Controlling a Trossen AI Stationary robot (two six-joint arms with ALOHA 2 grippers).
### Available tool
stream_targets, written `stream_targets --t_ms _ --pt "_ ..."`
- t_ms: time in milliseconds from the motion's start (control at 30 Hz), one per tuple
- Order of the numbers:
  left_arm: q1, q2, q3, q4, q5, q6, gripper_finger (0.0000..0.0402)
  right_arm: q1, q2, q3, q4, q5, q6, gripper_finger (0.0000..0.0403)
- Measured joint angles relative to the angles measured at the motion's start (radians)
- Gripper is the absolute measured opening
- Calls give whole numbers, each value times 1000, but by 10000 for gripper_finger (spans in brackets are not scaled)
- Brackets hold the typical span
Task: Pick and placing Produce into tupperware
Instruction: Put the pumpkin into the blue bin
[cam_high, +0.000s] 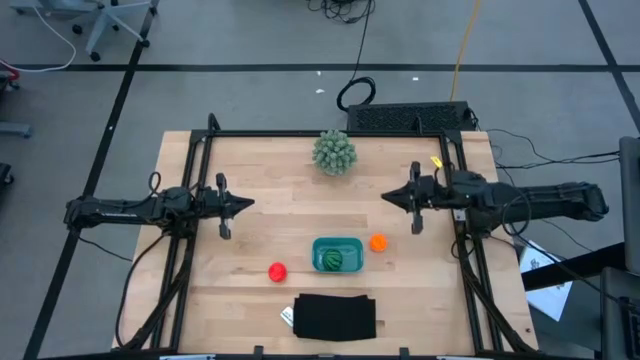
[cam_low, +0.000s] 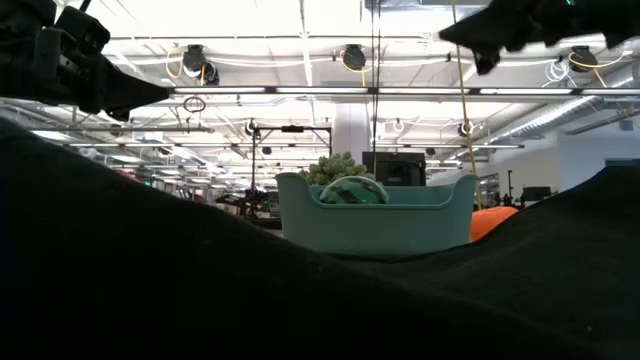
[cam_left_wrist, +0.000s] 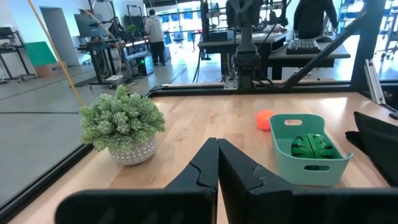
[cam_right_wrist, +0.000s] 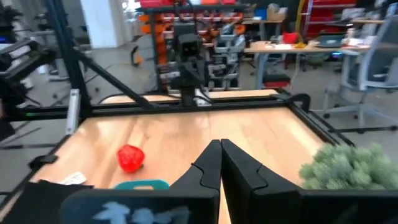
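**One fruit in, two on the table**

One teal tupperware (cam_high: 337, 254) sits near the table's (cam_high: 260, 215) front edge, holding one green striped melon (cam_high: 332, 260). One orange ball (cam_high: 378, 242) lies just beside it; one red tomato (cam_high: 277, 271) lies apart on the other side. Left gripper (cam_high: 243, 203) and right gripper (cam_high: 390, 198) hover, jaws together, empty.

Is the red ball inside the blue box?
No, the red ball sits on the bare table to one side of the blue box, which holds only the green ball.
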Motion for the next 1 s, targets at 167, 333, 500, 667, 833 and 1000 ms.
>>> stream_targets --t_ms 167,333,500,667,833,1000 --pt "0 0 0 0 0 0 6 -41 84 166 -137 -31 -6 0" --pt "0 0 0 -1 0 1 6 -71 180 341 -326 -31 -16 0" --pt "0 0 0 -2 -1 11 6 -76 301 507 -520 -39 -4 0" --pt "0 0 0 -4 -1 13 6 -79 429 679 -739 -85 21 0" --pt "0 0 0 -25 -1 19 5 -79 537 835 -955 -85 25 0" --pt "0 0 0 -52 -1 19 6 -88 623 950 -1123 -87 29 0"
